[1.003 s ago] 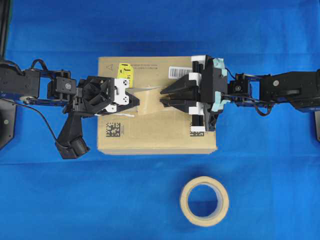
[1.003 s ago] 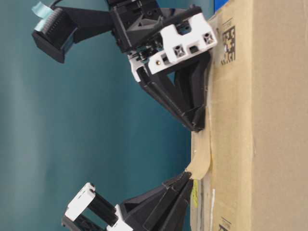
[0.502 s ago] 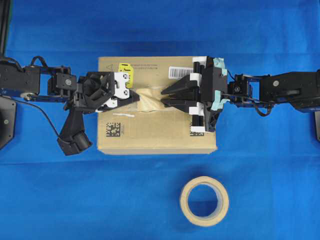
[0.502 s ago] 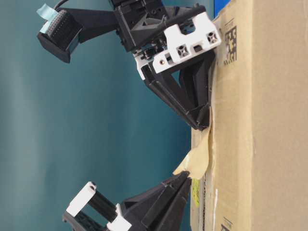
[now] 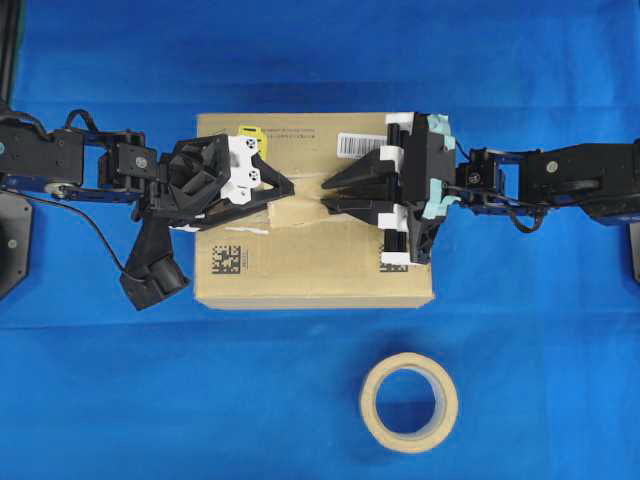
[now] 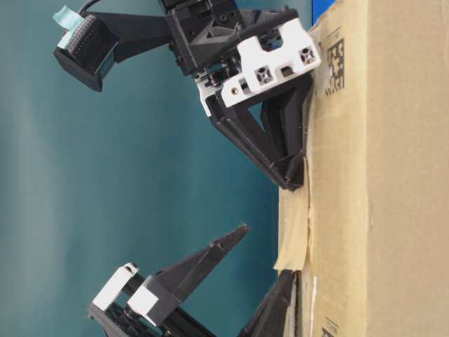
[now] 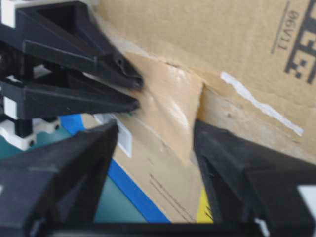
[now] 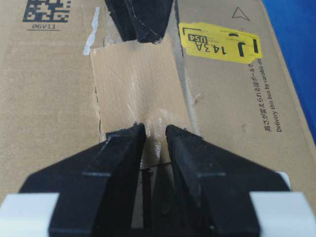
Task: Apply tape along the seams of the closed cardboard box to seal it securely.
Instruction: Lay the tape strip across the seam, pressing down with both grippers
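The cardboard box (image 5: 320,265) lies in the middle of the blue cloth. The tape (image 5: 298,210), a short tan piece, lies along the seam on top of the box, its left end slightly lifted (image 6: 293,235). The seam is mostly uncovered; a ragged pale strip (image 5: 240,230) marks it. My left gripper (image 5: 285,192) is open, its jaws spread wide over the tape's left end (image 7: 170,106) without holding it. My right gripper (image 5: 324,195) has its jaws narrowly apart, and its tips press the tape's other end (image 8: 133,84) onto the box.
The round beige tape roll (image 5: 370,402) lies on the cloth in front of the box. The box carries a yellow sticker (image 8: 217,44), a barcode label (image 5: 358,143) and a matrix code (image 5: 227,257).
My left gripper has opened and let go of the tape's left end, moving slightly right. The tape now lies flatter on the box. The right gripper has not moved.
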Controlling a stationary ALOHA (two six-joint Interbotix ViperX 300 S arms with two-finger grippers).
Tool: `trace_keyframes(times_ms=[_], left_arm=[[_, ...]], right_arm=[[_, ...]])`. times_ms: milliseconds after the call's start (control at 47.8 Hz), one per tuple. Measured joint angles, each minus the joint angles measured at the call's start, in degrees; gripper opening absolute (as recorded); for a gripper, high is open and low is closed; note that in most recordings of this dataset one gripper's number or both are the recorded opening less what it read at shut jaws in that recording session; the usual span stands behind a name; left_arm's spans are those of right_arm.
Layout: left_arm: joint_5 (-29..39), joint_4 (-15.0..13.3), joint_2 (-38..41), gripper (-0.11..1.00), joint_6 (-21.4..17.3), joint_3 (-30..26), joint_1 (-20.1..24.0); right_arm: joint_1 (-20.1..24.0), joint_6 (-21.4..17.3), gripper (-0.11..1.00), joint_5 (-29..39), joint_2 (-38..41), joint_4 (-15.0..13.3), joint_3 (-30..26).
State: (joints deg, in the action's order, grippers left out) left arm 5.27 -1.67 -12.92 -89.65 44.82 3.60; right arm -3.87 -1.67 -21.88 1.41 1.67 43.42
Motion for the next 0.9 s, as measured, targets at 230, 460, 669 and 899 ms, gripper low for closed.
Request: trace_keyframes(times_ms=[230,460,669,899], left_arm=[[1.23,0.0,0.0,0.56,0.09,0.0,0.7],[1.23,0.0,-0.09,0.56,0.09,0.0,0.88],[1.49,0.0,-0.18,0.56,0.26,0.0,0.97],[1.58,0.0,-1.41,0.56,0.53,0.62,1.05]], right_arm=[[0.0,-0.09,0.34,0.0,0.0,0.09,0.09],[0.0,-0.09,0.34,1.41,0.0,0.09,0.0],[-0.09,-0.09,0.34,2.55,0.0,0.09,-0.09],[0.0,0.0,0.34,2.81,0.0,0.18,-0.09]])
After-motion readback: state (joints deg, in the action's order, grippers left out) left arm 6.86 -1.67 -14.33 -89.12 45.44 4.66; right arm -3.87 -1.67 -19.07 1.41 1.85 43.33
